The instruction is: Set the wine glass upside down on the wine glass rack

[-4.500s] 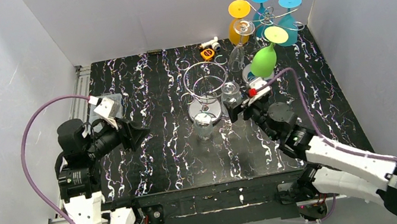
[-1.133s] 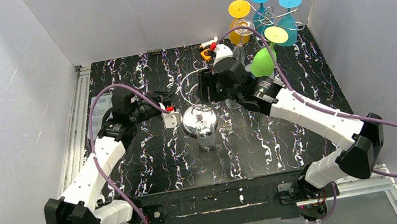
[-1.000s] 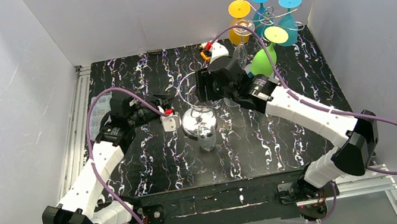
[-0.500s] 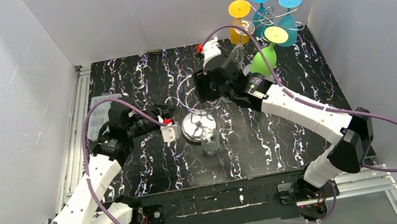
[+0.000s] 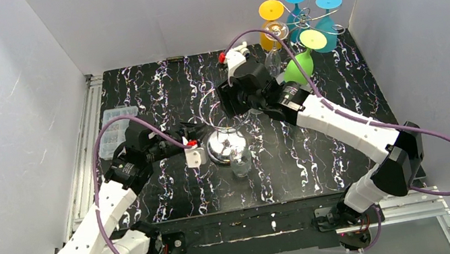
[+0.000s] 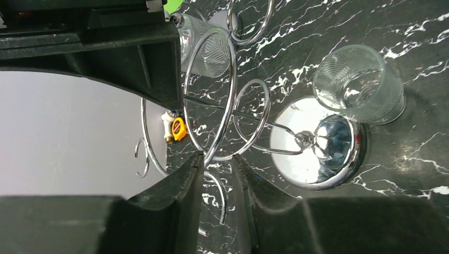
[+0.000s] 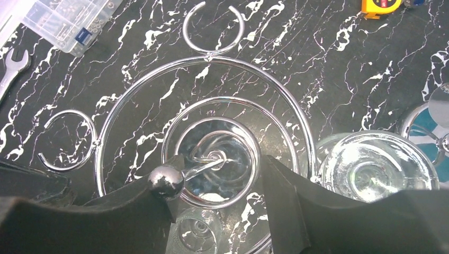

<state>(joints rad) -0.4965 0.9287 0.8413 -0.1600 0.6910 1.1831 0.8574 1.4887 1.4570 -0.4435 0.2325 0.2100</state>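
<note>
The chrome wire rack (image 5: 225, 146) stands mid-table on its mirror base (image 6: 317, 148). A clear wine glass (image 5: 240, 163) stands mouth up on the table against that base, also seen in the left wrist view (image 6: 359, 84). A second clear glass (image 7: 378, 166) hangs on the right side of the rack. My left gripper (image 6: 218, 157) is level with the rack's left side and slightly open, with a wire ring running past one fingertip. My right gripper (image 7: 222, 166) hovers open over the rack's top. The post's ball (image 7: 165, 181) rests against its left finger.
At the back right a second rack (image 5: 301, 19) holds yellow, blue and green glasses upside down. A yellow tape measure (image 7: 378, 5) lies behind the chrome rack. A clear parts box (image 5: 117, 117) and a wrench (image 7: 13, 66) lie at the left.
My left gripper has drawn back toward the front and its jaws have parted. The rack's base and the glass beside it slid slightly forward. My right gripper moved left over the rack's top.
</note>
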